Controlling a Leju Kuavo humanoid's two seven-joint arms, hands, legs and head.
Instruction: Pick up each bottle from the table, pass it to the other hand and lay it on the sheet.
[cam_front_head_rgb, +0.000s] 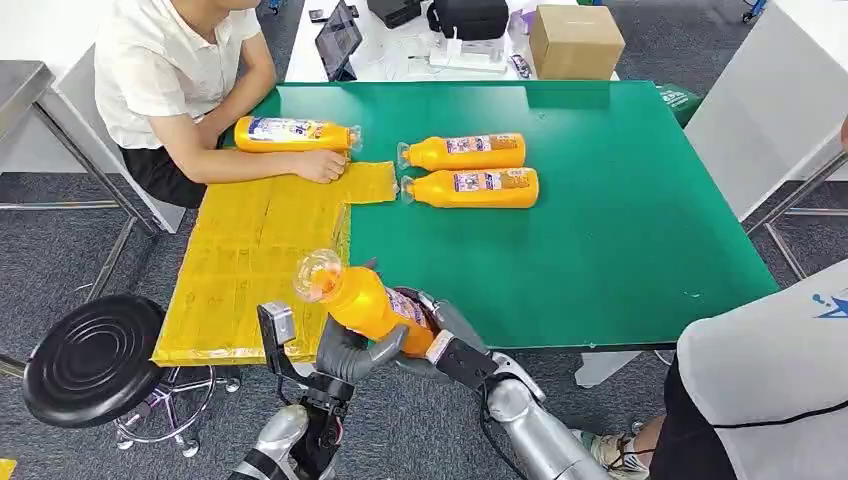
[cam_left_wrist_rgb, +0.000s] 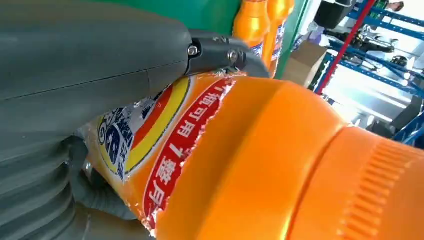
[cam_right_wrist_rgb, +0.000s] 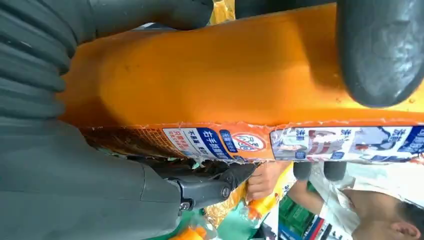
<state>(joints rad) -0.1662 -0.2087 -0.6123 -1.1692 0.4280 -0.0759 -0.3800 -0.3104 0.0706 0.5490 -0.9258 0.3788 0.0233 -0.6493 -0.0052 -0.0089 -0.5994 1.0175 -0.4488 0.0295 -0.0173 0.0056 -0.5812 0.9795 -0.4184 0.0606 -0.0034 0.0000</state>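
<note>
Left hand (cam_front_head_rgb: 340, 355) and right hand (cam_front_head_rgb: 450, 345) both grip one orange bottle (cam_front_head_rgb: 365, 300), fingers wrapped on its labelled body, held in the air just off the near edge of the yellow sheet (cam_front_head_rgb: 250, 260). Risk: smooth plastic and crinkled glossy label could slip if one hand lets go early. Beyond the sheet, a person's hand (cam_front_head_rgb: 322, 165) rests on it beside a lying bottle (cam_front_head_rgb: 292, 134); two more bottles (cam_front_head_rgb: 470, 170) lie on the green counter (cam_front_head_rgb: 620, 200).

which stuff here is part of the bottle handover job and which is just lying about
Job: held bottle, left hand, right hand, two bottles on the table, bottle by the person's hand, yellow sheet.
Lying about: cardboard box, tablet, black stool.
</note>
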